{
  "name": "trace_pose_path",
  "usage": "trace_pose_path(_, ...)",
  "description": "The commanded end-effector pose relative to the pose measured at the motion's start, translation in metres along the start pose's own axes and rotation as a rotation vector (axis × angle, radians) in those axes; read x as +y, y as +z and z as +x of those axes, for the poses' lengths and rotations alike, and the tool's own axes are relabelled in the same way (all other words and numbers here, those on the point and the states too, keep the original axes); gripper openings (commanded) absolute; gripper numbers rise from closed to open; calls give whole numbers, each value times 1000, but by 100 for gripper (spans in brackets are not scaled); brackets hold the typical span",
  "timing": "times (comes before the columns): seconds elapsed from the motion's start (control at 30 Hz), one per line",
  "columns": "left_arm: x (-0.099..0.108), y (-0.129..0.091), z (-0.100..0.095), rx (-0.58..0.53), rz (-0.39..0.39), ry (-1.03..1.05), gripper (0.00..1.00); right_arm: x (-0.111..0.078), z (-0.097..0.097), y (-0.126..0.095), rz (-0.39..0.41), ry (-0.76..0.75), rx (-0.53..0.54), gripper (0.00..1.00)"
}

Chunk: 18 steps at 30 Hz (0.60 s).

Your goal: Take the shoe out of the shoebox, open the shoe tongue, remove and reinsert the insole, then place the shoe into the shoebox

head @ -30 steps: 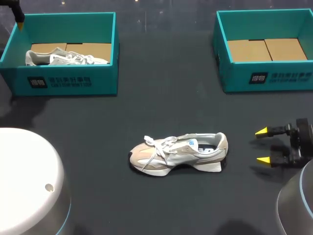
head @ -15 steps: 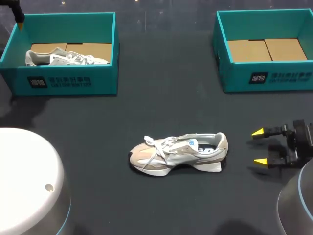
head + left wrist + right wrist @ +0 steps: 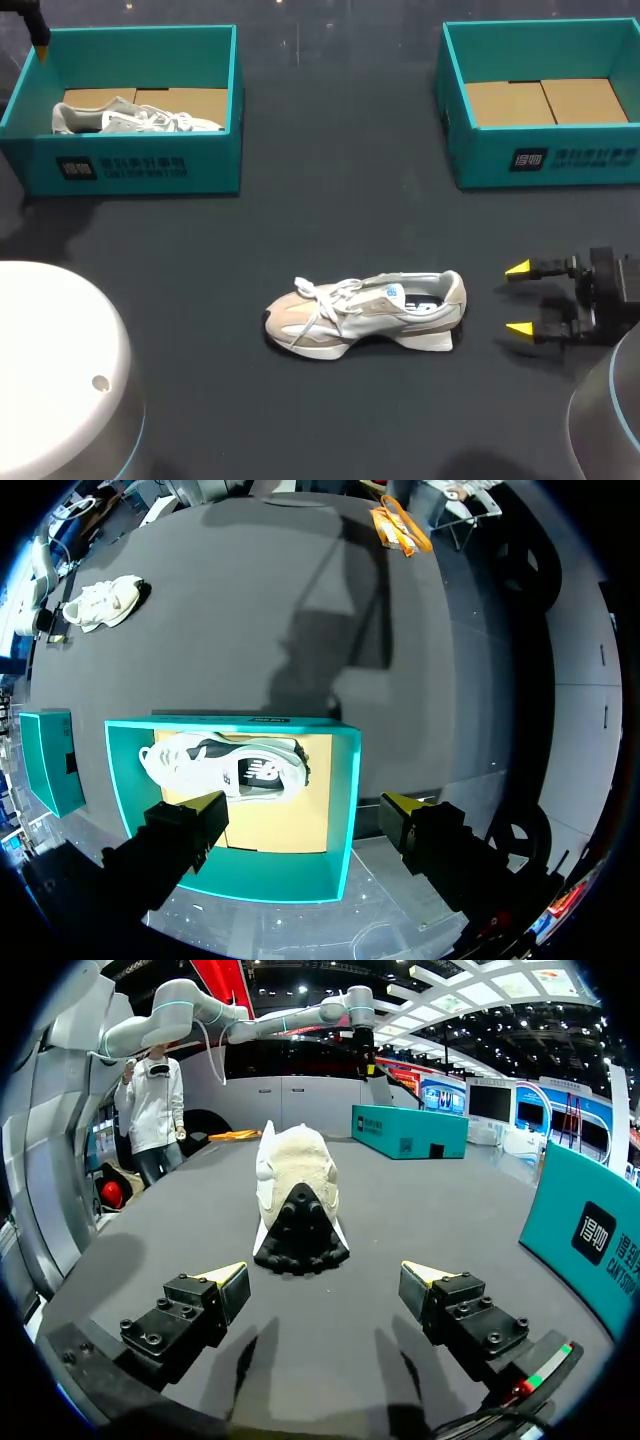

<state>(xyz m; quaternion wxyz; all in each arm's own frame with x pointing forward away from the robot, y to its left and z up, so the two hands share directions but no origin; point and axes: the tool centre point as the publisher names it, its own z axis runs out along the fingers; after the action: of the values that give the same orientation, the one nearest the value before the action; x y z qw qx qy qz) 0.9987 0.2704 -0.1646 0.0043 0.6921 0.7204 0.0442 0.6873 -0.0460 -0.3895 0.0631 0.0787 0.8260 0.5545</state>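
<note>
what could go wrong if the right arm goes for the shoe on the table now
1. The right tool is open, apart from the shoe and facing its heel. Coming in low, it may push the shoe along the table instead of gripping it.
2. The loose laces could snag on the tool once the tongue is pulled open.

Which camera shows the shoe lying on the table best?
The head view. There the shoe lies side-on and whole, with its laces and opening showing. The right wrist view shows only its heel end and sole, ahead of the open right pincer. The left wrist view shows it small and far off across the table.
</note>
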Motion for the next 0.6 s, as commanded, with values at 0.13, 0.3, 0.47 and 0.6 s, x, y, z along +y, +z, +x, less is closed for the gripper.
trace_pose_path(0.13,0,-1,1,1,0,1,100,4,6,15,4,21,-9,100)
trace_pose_path(0.3,0,-1,1,1,0,1,100,6,5,23,-5,40,-14,100)
trace_pose_path(0.47,0,-1,1,1,0,1,100,7,4,32,3,62,-16,100)
trace_pose_path(0.6,0,-1,1,1,0,1,100,7,7,39,9,70,-21,100)
